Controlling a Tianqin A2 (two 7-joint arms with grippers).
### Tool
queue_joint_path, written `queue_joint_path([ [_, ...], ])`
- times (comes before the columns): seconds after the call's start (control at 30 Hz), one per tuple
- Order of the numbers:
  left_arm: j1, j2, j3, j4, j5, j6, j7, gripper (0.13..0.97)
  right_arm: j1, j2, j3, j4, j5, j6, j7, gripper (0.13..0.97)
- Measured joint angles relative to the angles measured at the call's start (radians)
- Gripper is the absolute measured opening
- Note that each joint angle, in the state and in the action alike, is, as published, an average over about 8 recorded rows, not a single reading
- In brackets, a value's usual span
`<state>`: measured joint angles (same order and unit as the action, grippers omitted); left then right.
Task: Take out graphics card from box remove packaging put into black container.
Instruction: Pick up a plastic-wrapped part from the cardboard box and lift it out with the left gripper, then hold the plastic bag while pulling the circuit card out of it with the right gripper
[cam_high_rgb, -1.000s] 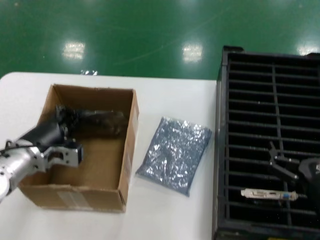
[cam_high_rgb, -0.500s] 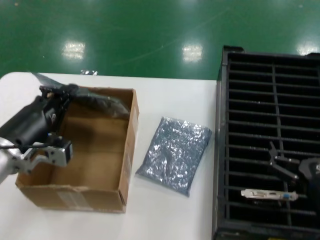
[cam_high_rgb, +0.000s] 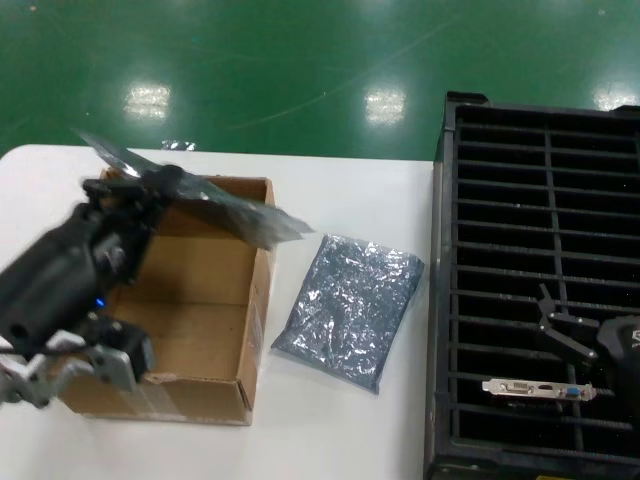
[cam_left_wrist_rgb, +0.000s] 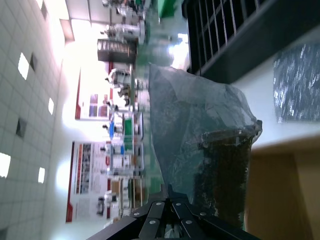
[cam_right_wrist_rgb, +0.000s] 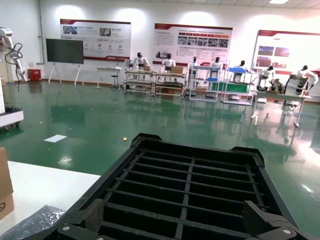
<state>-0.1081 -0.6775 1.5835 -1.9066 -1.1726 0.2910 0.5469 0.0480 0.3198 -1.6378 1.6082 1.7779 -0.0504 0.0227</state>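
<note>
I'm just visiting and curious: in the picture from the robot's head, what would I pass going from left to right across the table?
Left claw gripping a bagged card → cardboard box → empty silvery bag lying flat on the table → black slotted crate, with the right claw over it and a card's metal bracket in a slot.

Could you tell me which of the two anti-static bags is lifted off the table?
The bag gripped by the left tool, raised above the cardboard box; the other bag lies flat on the table.

Bright overhead lights glare on the green floor (cam_high_rgb: 300, 70); left wrist view overexposed.
</note>
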Motion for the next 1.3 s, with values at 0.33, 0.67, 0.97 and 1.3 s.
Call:
queue_joint_path([
  [0.33, 0.084, -0.028, 0.058, -0.091, -0.055, -0.039, 0.002, 0.138, 0.000, 0.000, 0.000, 0.000, 0.000, 0.000, 0.000, 0.966],
  [0.67, 0.088, -0.029, 0.064, -0.095, -0.060, -0.043, 0.001, 0.138, 0.008, 0.016, -0.027, 0.012, 0.005, -0.006, 0.016, 0.966],
  [0.97, 0.088, -0.029, 0.064, -0.095, -0.060, -0.043, 0.001, 0.138, 0.039, 0.065, -0.135, 0.086, 0.021, -0.066, 0.080, 0.961],
  [1.3, 0.088, -0.029, 0.064, -0.095, -0.060, -0.043, 0.001, 0.138, 0.106, 0.136, -0.237, 0.120, 0.035, -0.147, 0.203, 0.917],
])
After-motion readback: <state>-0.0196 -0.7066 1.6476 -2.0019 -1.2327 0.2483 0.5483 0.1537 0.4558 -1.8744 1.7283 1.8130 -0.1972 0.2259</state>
